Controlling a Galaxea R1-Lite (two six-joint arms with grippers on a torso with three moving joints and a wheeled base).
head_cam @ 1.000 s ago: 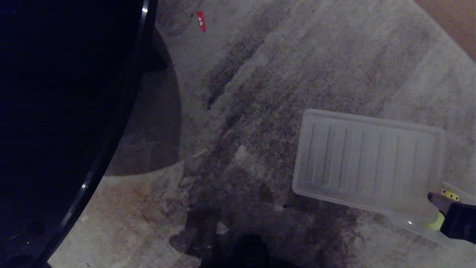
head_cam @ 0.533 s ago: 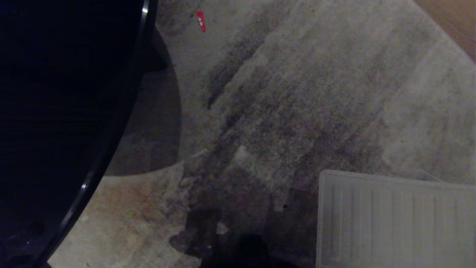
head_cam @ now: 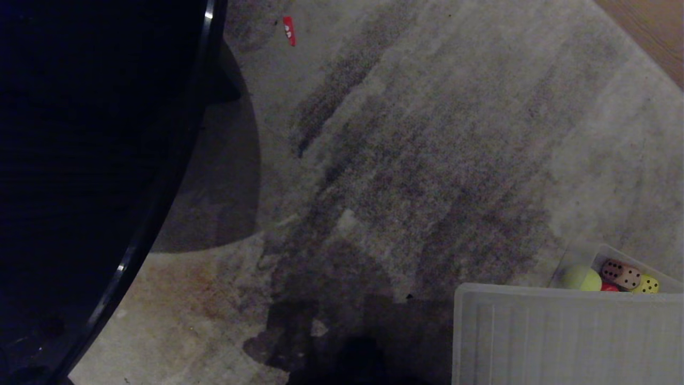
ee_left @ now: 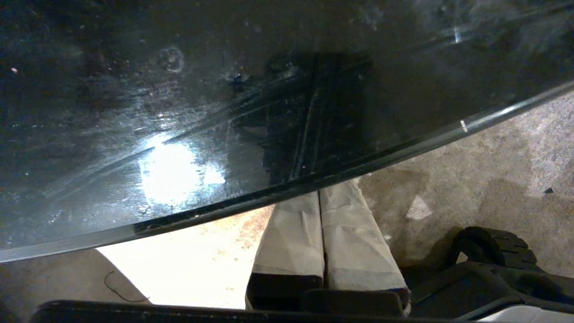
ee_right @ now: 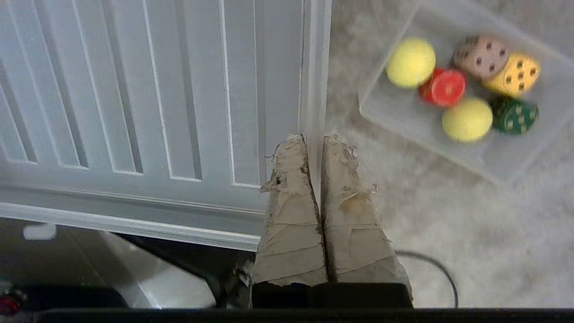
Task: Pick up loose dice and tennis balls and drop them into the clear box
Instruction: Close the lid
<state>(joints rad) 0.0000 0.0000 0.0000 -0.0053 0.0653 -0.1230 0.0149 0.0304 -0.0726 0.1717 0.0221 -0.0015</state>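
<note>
The clear box [head_cam: 569, 262] lies on the grey carpet at the right, uncovered. In the right wrist view, the clear box [ee_right: 403, 121] holds two tennis balls [ee_right: 410, 62] [ee_right: 467, 120], a tan die [ee_right: 480, 57], a yellow die [ee_right: 512, 75], a green die [ee_right: 514, 115] and a red piece [ee_right: 444, 87]. The whitish ribbed lid [head_cam: 561, 337] hangs beside the box, nearer to me. My right gripper [ee_right: 313, 137] is shut on the lid's [ee_right: 134, 89] rim. It is out of the head view. My left gripper [ee_left: 319, 195] is shut and empty, parked by the table edge.
A black round table [head_cam: 107, 160] fills the left side, and its glossy top [ee_left: 224, 89] looms over the left gripper. A small red scrap [head_cam: 288, 29] lies on the carpet far ahead. Wood floor [head_cam: 652, 32] shows at the far right corner. A thin cable [ee_right: 430, 264] crosses the carpet.
The lid, held by the right gripper, has swung off the box and come down toward me. The balls and dice inside now show. The right gripper has left the head view.
</note>
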